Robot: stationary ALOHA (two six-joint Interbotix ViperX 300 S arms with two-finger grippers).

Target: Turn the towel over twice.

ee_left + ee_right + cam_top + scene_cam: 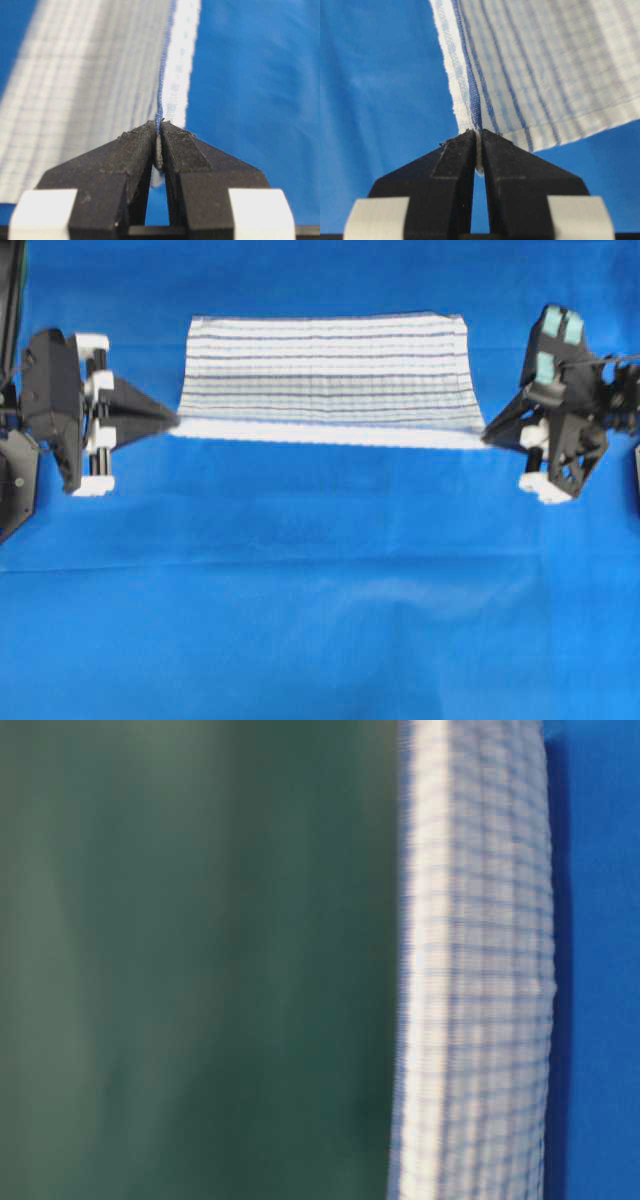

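Both grippers pinch towel (325,370) corners, hem taut between.
Left gripper (159,131) and right gripper (477,136) clamped; cloth light, limp, likely sags.

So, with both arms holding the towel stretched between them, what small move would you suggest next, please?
Probably carry the pinched edge across over the blue sheet: both jaws are shut on the towel, stretched between left gripper and right gripper, not yet turned.

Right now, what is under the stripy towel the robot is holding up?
Around the towel lies the blue sheet, running on beneath it. The left gripper and right gripper pinch its corners. Whatever sits directly underneath is hidden.
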